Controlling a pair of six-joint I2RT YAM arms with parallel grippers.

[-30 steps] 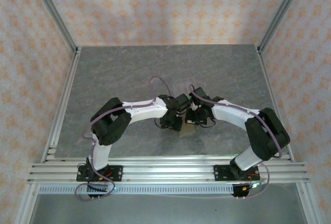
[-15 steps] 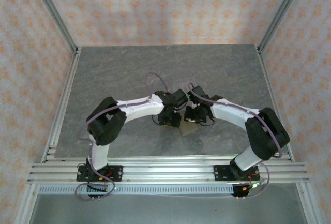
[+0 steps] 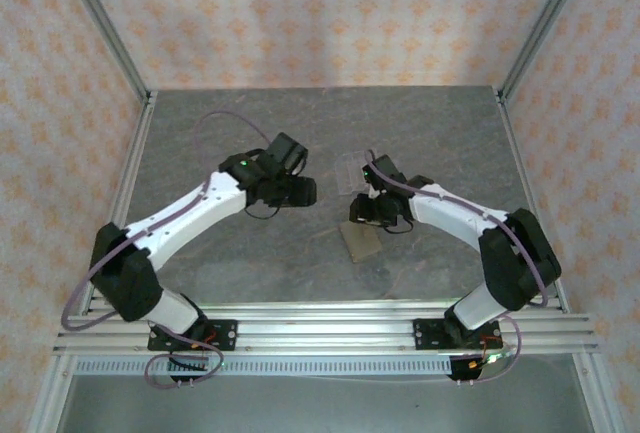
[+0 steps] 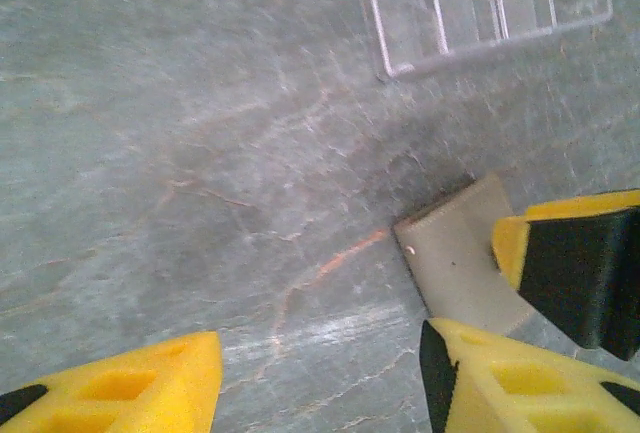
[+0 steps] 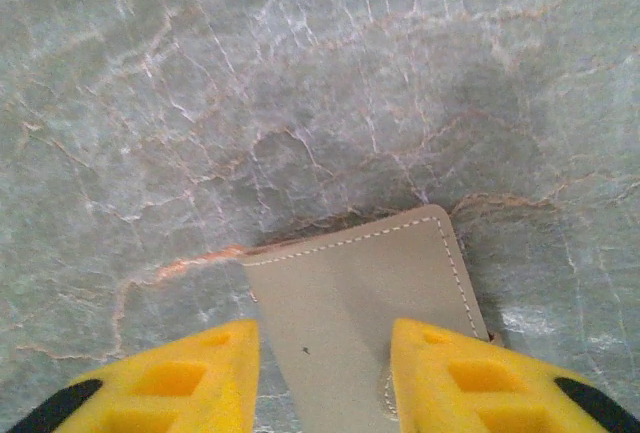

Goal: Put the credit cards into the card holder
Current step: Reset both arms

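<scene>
Card holder [image 3: 360, 241]: tan, lies flat on bench [image 3: 220, 143], centre, near side of clear slotted rack [image 3: 352, 168], apart from it. Right jaws straight above holder's far edge, partly open, gripping nothing; holder edges slightly skewed to them. Left jaws off to far-left, open, empty. Right arm [image 3: 450, 215] nearer for regrasp.
</scene>
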